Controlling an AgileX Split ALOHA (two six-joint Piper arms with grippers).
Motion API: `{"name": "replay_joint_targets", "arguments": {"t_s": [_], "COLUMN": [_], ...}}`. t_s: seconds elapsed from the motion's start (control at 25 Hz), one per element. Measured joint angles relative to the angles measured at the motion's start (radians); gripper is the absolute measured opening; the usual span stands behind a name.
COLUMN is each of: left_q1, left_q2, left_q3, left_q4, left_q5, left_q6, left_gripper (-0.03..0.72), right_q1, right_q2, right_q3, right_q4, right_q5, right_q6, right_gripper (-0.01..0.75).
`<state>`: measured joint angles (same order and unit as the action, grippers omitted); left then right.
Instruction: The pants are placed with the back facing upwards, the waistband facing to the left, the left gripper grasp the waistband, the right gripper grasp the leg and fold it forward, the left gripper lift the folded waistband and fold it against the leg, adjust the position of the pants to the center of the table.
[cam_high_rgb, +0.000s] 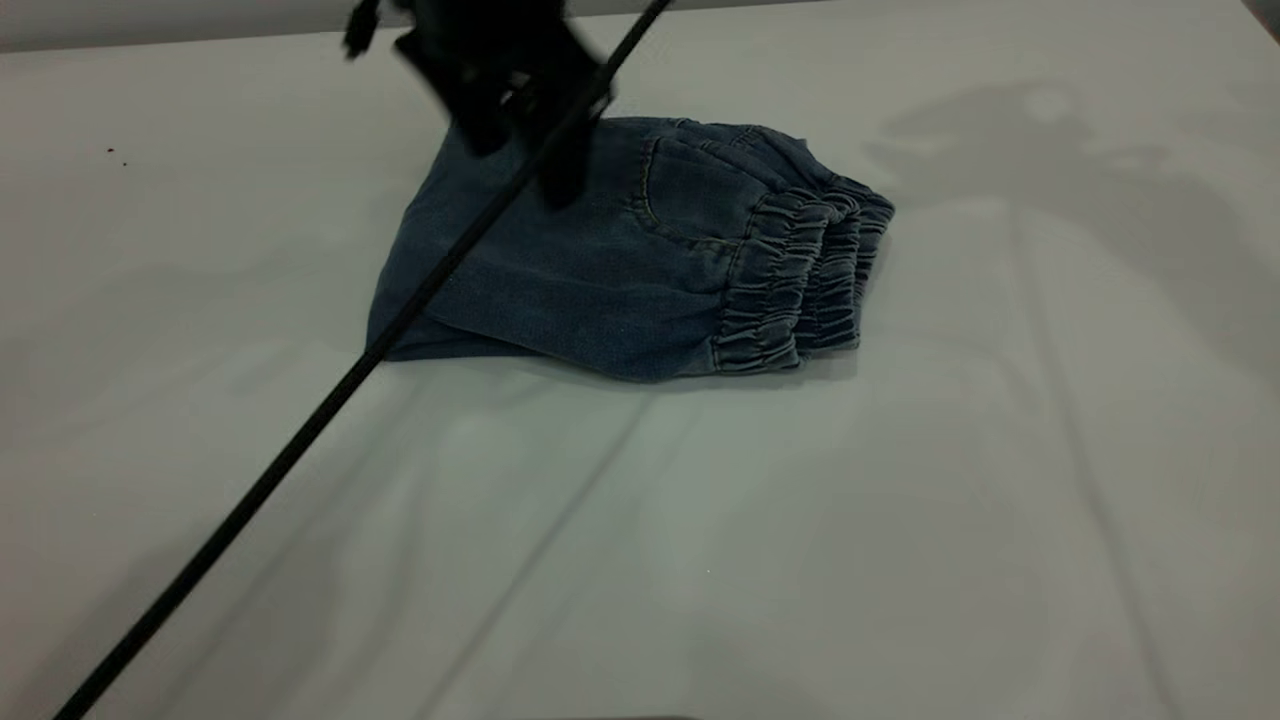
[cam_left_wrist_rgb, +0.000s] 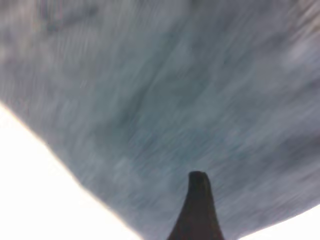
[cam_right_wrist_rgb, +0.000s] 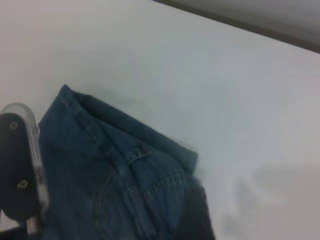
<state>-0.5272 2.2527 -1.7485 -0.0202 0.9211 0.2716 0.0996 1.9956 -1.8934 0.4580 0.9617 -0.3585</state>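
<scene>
One folded bundle, the pants (cam_high_rgb: 620, 260), lies on the white surface (cam_high_rgb: 900, 520) toward its far middle, the gathered elastic waistband (cam_high_rgb: 800, 285) stacked in layers at the right and a back pocket (cam_high_rgb: 690, 195) facing up. The left hand (cam_high_rgb: 520, 120) hovers over the bundle's far left part; whether it is open or closed cannot be told. The right hand (cam_right_wrist_rgb: 20, 165) sits beside the denim, its state likewise unclear.
</scene>
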Motion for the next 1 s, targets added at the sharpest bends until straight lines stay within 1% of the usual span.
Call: {"name": "replay_joint_targets", "arguments": {"t_s": [0.12,0.28,0.48,0.56,0.64,0.68,0.76,1.0], "left_q1": [-0.009,-0.009,-0.009,-0.010,-0.010,-0.010,-0.010,-0.010], "left_q2": [0.015,0.073,0.164,0.185,0.190,0.190,0.179,0.074], "left_q3": [-0.004,-0.004,-0.004,-0.004,-0.004,-0.004,-0.012,-0.102], "left_q4": [-0.016,-0.040,-0.138,-0.156,-0.163,-0.164,-0.164,-0.139], "left_q5": [-0.058,-0.210,-0.424,-0.487,-0.513,-0.513,-0.471,-0.226], "left_q6": [-0.007,-0.017,-0.018,-0.019,-0.019,-0.019,-0.019,-0.019], "left_gripper": [0.545,0.545,0.545,0.545,0.545,0.545,0.545,0.545], "right_q1": [0.000,0.000,0.000,0.000,0.000,0.000,0.000,0.000], "right_q2": [-0.005,-0.005,-0.005,-0.006,-0.006,-0.008,-0.018,-0.158], "right_q3": [0.000,0.000,0.000,0.000,0.000,0.000,0.000,0.000], "right_q4": [0.015,0.047,0.063,0.066,0.067,0.067,0.067,0.068], "right_q5": [0.000,0.001,0.007,0.013,0.018,0.020,0.023,0.040], "right_q6": [0.000,0.000,0.000,0.000,-0.005,-0.011,-0.025,-0.046], "right_gripper": [0.495,0.495,0.495,0.495,0.495,0.495,0.495,0.495]}}
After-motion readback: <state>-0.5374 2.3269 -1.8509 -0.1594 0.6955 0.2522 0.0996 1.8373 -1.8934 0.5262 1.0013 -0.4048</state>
